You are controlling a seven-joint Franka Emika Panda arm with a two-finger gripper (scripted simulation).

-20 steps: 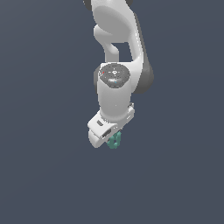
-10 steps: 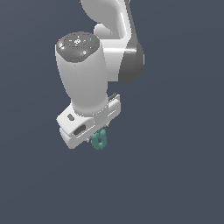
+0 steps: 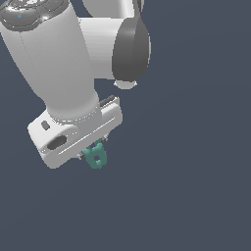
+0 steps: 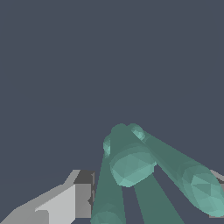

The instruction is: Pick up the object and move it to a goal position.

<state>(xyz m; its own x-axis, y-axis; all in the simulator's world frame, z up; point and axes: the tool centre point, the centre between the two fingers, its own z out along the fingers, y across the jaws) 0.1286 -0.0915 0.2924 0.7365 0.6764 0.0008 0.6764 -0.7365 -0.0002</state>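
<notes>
In the exterior view my arm [image 3: 63, 59] fills the upper left of the frame, a big white column with a dark grey joint [image 3: 130, 49] on the exterior view's right, all of it hanging against a plain slate-blue background with no table edge or goal marker that I can make out. Below the column sits the white gripper [image 3: 93, 149], its broad body tilted, and from its underside pokes the object [image 3: 96, 157], a small teal knobbly piece with a hole showing through it. I judge the fingers to be clamped on that piece, since it hangs there with nothing under it and the wrist view shows a grey finger [image 4: 81, 194] pressed right beside the teal prongs. So the step in hand, as I read it, is the carry to the goal (the lifting looks done). To do it well I would keep the wrist angle steady and the travel smooth, because the piece is tiny next to the gripper and seems held only by its upper part, with rounded prongs that could roll or slip in the pads under a jerk. I cannot see where the goal lies, so I would not ease the grip until the position is reached.
</notes>
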